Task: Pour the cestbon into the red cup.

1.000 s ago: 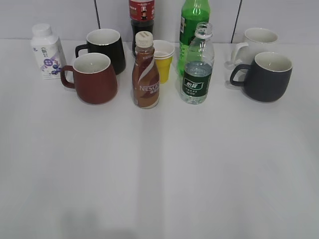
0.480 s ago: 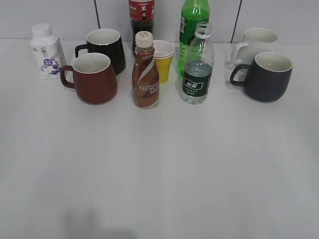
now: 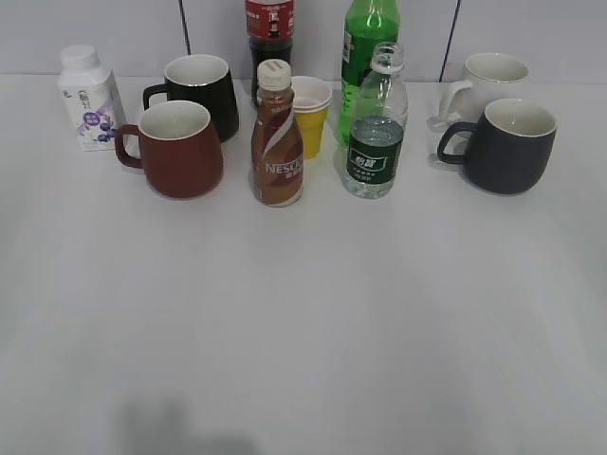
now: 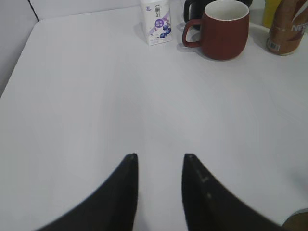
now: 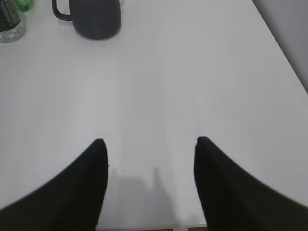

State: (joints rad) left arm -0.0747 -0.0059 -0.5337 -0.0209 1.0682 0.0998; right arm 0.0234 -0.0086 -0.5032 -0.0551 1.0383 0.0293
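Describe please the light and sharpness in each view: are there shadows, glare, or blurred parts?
Exterior view: soft, even light, the cestbon and red cup sharp, a faint dark shadow at the bottom edge. Left wrist view: the left claw blurred, the cup sharper. Right wrist view: the right claw blurred, a soft shadow on the table between its fingers.

Plain white table [image 3: 303, 332], pale grey tiled wall [image 3: 114, 33] behind, dark grout lines, soft even light

Cestbon bottle [image 3: 376, 123]: clear glossy plastic, dark green label. Red cup [image 3: 176, 149]: matt red-brown ceramic, white glazed inside. Desk [image 3: 303, 322]: smooth matt white. Nescafe bottle [image 3: 277, 137]: glossy brown wrap. Dark grey mug [image 3: 507, 145]: matt.
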